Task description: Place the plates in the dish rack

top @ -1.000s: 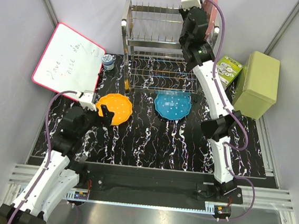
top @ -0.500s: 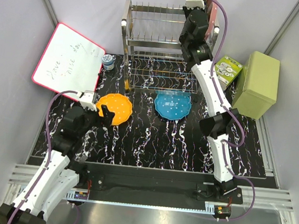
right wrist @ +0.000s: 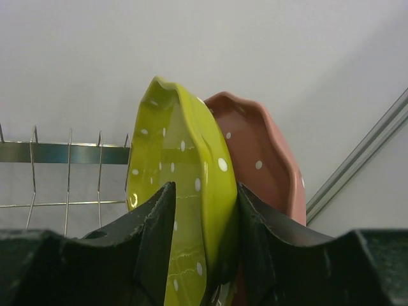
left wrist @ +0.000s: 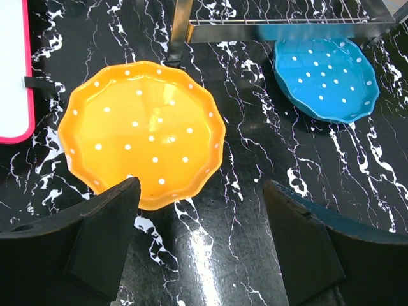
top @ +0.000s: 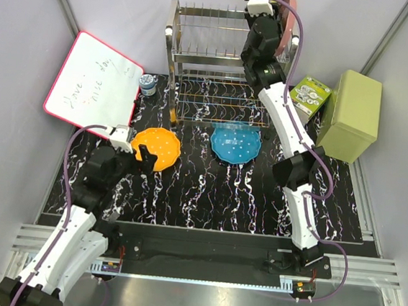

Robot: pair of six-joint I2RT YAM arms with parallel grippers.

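Note:
Two plates lie flat on the black marbled table: an orange plate (top: 157, 147) (left wrist: 143, 140) and a blue plate (top: 235, 143) (left wrist: 325, 76). My left gripper (top: 140, 154) (left wrist: 201, 242) hovers open just in front of the orange plate's near edge, holding nothing. The dish rack (top: 206, 52) stands at the back. At its top right, a yellow-green plate (right wrist: 185, 191) stands on edge beside a pink plate (top: 290, 13) (right wrist: 261, 159). My right gripper (top: 272, 8) (right wrist: 205, 186) straddles the yellow-green plate, jaws slightly apart; the left finger stands off its face.
A pink-framed whiteboard (top: 91, 84) leans at the left with a small jar (top: 148, 84) beside it. A pale green box (top: 352, 113) and a small patterned carton (top: 311, 94) stand right of the rack. Rack wires (right wrist: 64, 153) run left of the plates.
The right wrist has shifted slightly at the rack's top right corner, and its jaws have eased apart from the yellow-green plate. The left arm and the two flat plates have not moved.

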